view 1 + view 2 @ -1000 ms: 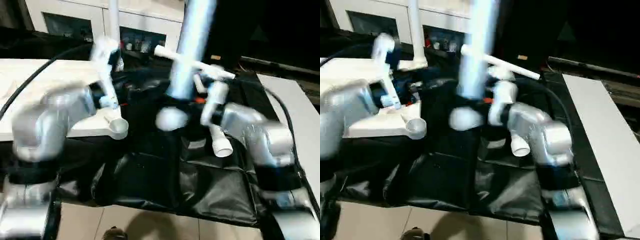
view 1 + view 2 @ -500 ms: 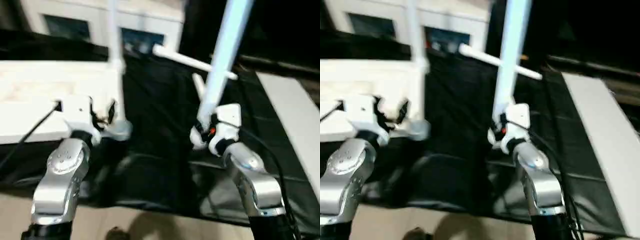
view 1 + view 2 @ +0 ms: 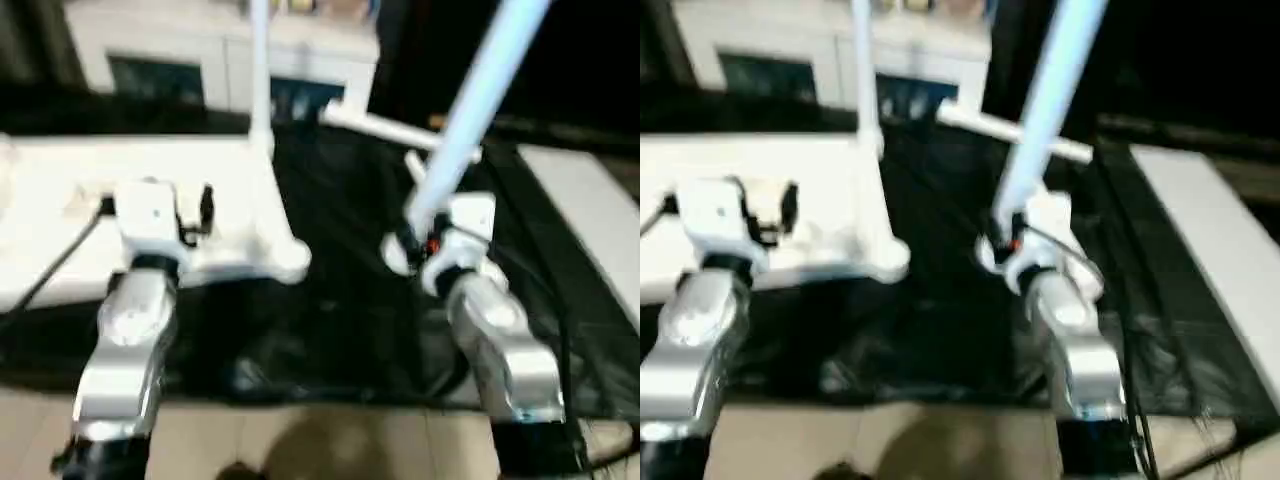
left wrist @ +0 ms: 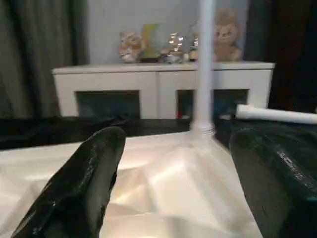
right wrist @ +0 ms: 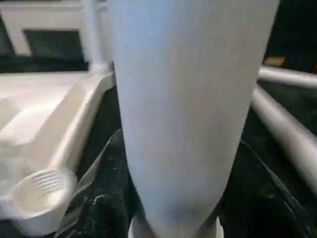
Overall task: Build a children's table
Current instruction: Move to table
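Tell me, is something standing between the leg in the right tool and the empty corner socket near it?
Nothing visible does. The right tool holds the leg tilted above the black cloth, and the near corner socket of the tabletop lies open, with bare cloth between them.

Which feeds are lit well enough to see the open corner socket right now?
Left eye view: the round corner socket of the white plastic tabletop stands bright against the black sheet. Right wrist view: the socket is lit, though the long white tapered leg in the right gripper blocks the middle. Left wrist view: the tabletop is evenly lit, the black fingers dark.
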You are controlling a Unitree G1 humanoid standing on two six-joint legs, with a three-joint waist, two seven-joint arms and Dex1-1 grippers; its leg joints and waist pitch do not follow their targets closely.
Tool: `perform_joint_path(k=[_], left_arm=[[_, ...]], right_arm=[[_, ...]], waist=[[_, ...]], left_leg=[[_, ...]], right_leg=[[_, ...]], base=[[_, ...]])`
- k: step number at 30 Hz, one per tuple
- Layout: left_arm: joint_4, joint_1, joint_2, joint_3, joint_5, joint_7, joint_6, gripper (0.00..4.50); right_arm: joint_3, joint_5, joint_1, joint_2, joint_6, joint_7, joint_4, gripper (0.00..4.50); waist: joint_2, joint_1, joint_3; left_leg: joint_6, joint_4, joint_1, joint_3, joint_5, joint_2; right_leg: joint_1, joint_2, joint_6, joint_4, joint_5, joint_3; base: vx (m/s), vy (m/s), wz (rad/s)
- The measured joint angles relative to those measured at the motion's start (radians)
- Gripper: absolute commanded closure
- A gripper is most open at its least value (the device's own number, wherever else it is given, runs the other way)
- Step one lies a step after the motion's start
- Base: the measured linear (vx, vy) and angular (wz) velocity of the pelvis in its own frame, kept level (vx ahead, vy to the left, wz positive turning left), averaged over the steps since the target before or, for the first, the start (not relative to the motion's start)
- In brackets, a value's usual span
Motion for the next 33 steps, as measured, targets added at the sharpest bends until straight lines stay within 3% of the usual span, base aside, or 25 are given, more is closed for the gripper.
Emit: perform_joint_path(k=[1,2,4,5,7,8,10,12,13,14,16,17,20,22,23,24,25,26,27,28,29,30,31,32,33], left_arm=[[0.008,0.000,0.001,0.011,-0.001,0.000,0.000,0.66],[0.011,0.000,0.004,0.020,0.002,0.002,-0.001,0.66],[0.011,0.000,0.004,0.014,0.020,0.005,-0.008,0.66],[0.013,0.001,0.003,0.005,0.027,0.004,-0.008,0.66],[0.013,0.003,0.006,-0.013,0.039,0.004,-0.012,0.66],[0.013,0.003,0.005,-0.016,0.043,0.004,-0.014,0.66],[0.013,0.003,0.001,-0.018,0.049,0.008,-0.014,0.66],[0.013,0.005,0.004,-0.018,0.049,0.002,-0.010,0.66],[0.015,0.013,0.002,-0.020,0.049,-0.001,-0.010,0.66],[0.020,0.025,-0.002,-0.032,0.045,-0.019,-0.018,0.66],[0.025,0.035,-0.007,-0.052,0.035,-0.050,-0.048,0.66],[0.025,0.036,-0.007,-0.056,0.034,-0.061,-0.060,0.66],[0.028,0.036,-0.012,-0.058,0.027,-0.072,-0.075,0.66],[0.033,0.036,-0.026,-0.063,0.025,-0.071,-0.076,0.66],[0.034,0.035,-0.031,-0.066,0.022,-0.071,-0.077,0.66],[0.035,0.028,-0.032,-0.072,0.019,-0.071,-0.076,0.66],[0.033,0.014,-0.035,-0.079,0.018,-0.071,-0.077,0.66],[0.025,0.022,-0.038,-0.069,0.019,-0.069,-0.085,0.66],[0.027,0.041,-0.037,-0.067,0.019,-0.070,-0.086,0.66],[0.036,0.050,-0.032,-0.062,0.019,-0.070,-0.087,0.66],[0.042,0.049,-0.030,-0.055,0.020,-0.070,-0.087,0.66],[0.045,0.041,-0.030,-0.056,0.022,-0.070,-0.087,0.66],[0.045,0.027,-0.031,-0.060,0.024,-0.070,-0.089,0.66],[0.045,0.012,-0.027,-0.061,0.026,-0.071,-0.092,0.66],[0.045,0.027,-0.020,-0.051,0.027,-0.070,-0.094,0.66]], right_arm=[[0.021,0.001,-0.001,0.011,0.000,0.005,0.000,2.64],[0.041,0.005,-0.002,0.016,0.000,0.009,-0.003,2.64],[0.045,0.005,-0.007,0.010,0.000,0.012,-0.006,2.64],[0.042,0.004,-0.012,0.002,0.000,0.015,-0.006,2.64],[0.038,0.005,-0.004,0.002,0.000,0.016,-0.004,2.64],[0.039,0.005,-0.003,0.002,0.000,0.017,-0.004,2.64],[0.037,0.001,-0.004,-0.003,-0.004,0.015,-0.007,2.64],[0.038,-0.009,-0.001,-0.017,-0.008,0.015,-0.014,2.64],[0.038,-0.014,0.004,-0.032,-0.011,0.015,-0.015,2.64],[0.035,-0.023,0.033,-0.064,-0.022,0.018,-0.026,2.64],[0.020,-0.041,0.076,-0.108,-0.049,0.033,-0.036,2.64],[0.009,-0.044,0.098,-0.123,-0.053,0.048,-0.036,2.64],[0.005,-0.034,0.105,-0.126,-0.053,0.070,-0.041,2.64],[-0.004,-0.016,0.089,-0.111,-0.052,0.075,-0.042,2.64],[-0.007,-0.004,0.074,-0.107,-0.051,0.076,-0.043,2.64],[-0.013,-0.001,0.071,-0.107,-0.052,0.075,-0.047,2.64],[-0.018,-0.002,0.070,-0.111,-0.053,0.071,-0.048,2.64],[-0.019,-0.001,0.045,-0.112,-0.052,0.068,-0.041,2.64],[-0.017,-0.001,0.036,-0.109,-0.051,0.068,-0.037,2.64],[-0.014,-0.001,0.029,-0.098,-0.052,0.066,-0.035,2.64],[-0.007,-0.001,0.020,-0.083,-0.053,0.065,-0.033,2.64],[-0.001,-0.002,0.016,-0.074,-0.056,0.064,-0.032,2.64],[0.001,-0.003,0.014,-0.072,-0.059,0.063,-0.031,2.64],[0.002,-0.006,0.012,-0.065,-0.064,0.058,-0.019,2.64],[0.012,-0.005,0.005,-0.049,-0.062,0.056,0.003,2.64]], waist=[[0.003,-0.007,0.001],[0.002,-0.010,0.000],[-0.006,0.000,-0.005],[-0.006,0.001,-0.005],[0.003,0.002,0.000],[0.005,0.003,0.001],[0.002,0.011,-0.002],[-0.016,0.023,-0.012],[-0.026,0.040,-0.016],[-0.013,0.061,-0.014],[0.017,0.070,-0.011],[0.025,0.060,-0.008],[0.029,0.024,-0.005],[0.035,0.006,0.002],[0.040,0.001,0.010],[0.036,0.004,0.012],[0.013,0.027,0.007],[-0.021,0.040,0.008],[-0.010,0.041,0.009],[0.002,0.036,0.013],[0.007,0.029,0.011],[0.022,0.026,0.011],[0.033,0.023,0.008],[0.039,0.019,0.007],[0.038,0.015,0.009]], left_leg=[[0.014,-0.016,0.002,0.006,0.009,-0.011],[0.028,-0.028,0.002,0.009,0.018,-0.018],[0.030,-0.035,-0.007,0.025,0.020,-0.031],[0.025,-0.038,-0.016,0.030,0.022,-0.042],[0.017,-0.053,-0.017,0.035,0.027,-0.041],[0.014,-0.063,-0.018,0.034,0.029,-0.031],[0.009,-0.080,-0.028,0.035,0.033,-0.014],[-0.002,-0.095,-0.046,0.042,0.039,-0.018],[-0.003,-0.096,-0.051,0.044,0.040,-0.018],[-0.003,-0.088,-0.047,0.040,0.036,-0.018],[-0.014,-0.075,-0.036,0.020,0.046,-0.006],[-0.024,-0.080,-0.033,0.022,0.052,0.000],[-0.025,-0.097,-0.026,0.021,0.051,0.005],[-0.025,-0.111,-0.007,0.022,0.051,0.005],[-0.024,-0.127,0.002,0.031,0.051,0.007],[-0.024,-0.132,0.008,0.051,0.051,0.008],[-0.024,-0.127,0.008,0.090,0.052,0.012],[-0.003,-0.039,-0.006,0.094,0.022,0.021],[0.016,0.063,-0.022,0.054,0.006,0.016],[0.026,0.140,-0.022,0.014,-0.002,0.004],[0.035,0.161,0.000,-0.002,-0.012,-0.005],[0.052,0.123,0.028,-0.003,-0.027,0.001],[0.054,0.062,0.053,-0.001,-0.066,0.008],[0.008,0.014,0.063,0.000,-0.096,0.017],[0.005,-0.012,0.086,0.003,-0.095,0.010]], right_leg=[[-0.007,0.004,-0.039,0.028,-0.028,-0.008],[-0.004,0.039,-0.048,0.057,-0.033,-0.019],[0.023,0.096,-0.052,0.026,-0.029,-0.021],[0.033,0.109,-0.028,0.019,-0.015,-0.014],[0.037,0.107,-0.035,0.032,-0.022,-0.010],[0.033,0.107,-0.032,0.068,-0.027,-0.010],[0.039,0.106,-0.028,0.081,-0.033,-0.011],[0.053,0.088,-0.029,0.009,-0.042,0.009],[0.038,0.076,0.023,0.007,-0.036,0.009],[0.033,0.066,0.021,0.008,-0.031,-0.003],[0.036,0.062,0.022,0.010,-0.029,-0.024],[0.037,0.063,0.022,0.007,-0.029,-0.032],[0.045,0.067,0.021,-0.019,-0.030,-0.039],[0.060,0.067,0.018,-0.035,-0.032,-0.043],[0.074,0.067,0.009,-0.023,-0.047,-0.046],[0.077,0.065,-0.007,0.031,-0.102,-0.043],[0.093,0.065,-0.005,0.072,-0.139,-0.017],[0.089,0.055,0.011,0.089,-0.145,-0.007],[0.100,0.042,0.011,0.088,-0.145,-0.028],[0.116,0.035,0.011,0.076,-0.145,-0.050],[0.135,0.029,0.012,0.056,-0.146,-0.072],[0.149,0.029,0.012,0.034,-0.145,-0.095],[0.157,0.032,0.012,0.018,-0.145,-0.119],[0.173,0.038,0.014,-0.010,-0.142,-0.143],[0.154,0.061,-0.013,0.010,-0.157,-0.107]], base=[[-0.100,0.258,0.13],[-0.084,0.242,0.03],[-0.084,0.206,0.02],[-0.093,0.115,0.09],[-0.097,0.095,0.12],[-0.103,0.020,0.14],[-0.105,-0.020,0.13],[-0.106,-0.107,0.04],[-0.102,-0.124,-0.14],[-0.082,-0.084,-0.37],[-0.068,-0.044,-0.38],[-0.060,0.026,-0.25],[-0.054,0.031,-0.20],[-0.031,0.039,-0.21],[-0.091,0.020,-0.15],[-0.091,0.020,-0.15],[-0.050,-0.038,0.11],[0.122,-0.112,0.32],[0.122,-0.112,0.32],[0.141,-0.075,0.42],[0.100,-0.002,0.60],[0.100,-0.002,0.60],[0.117,0.040,0.77],[0.150,0.084,0.91],[0.150,0.084,0.91]])
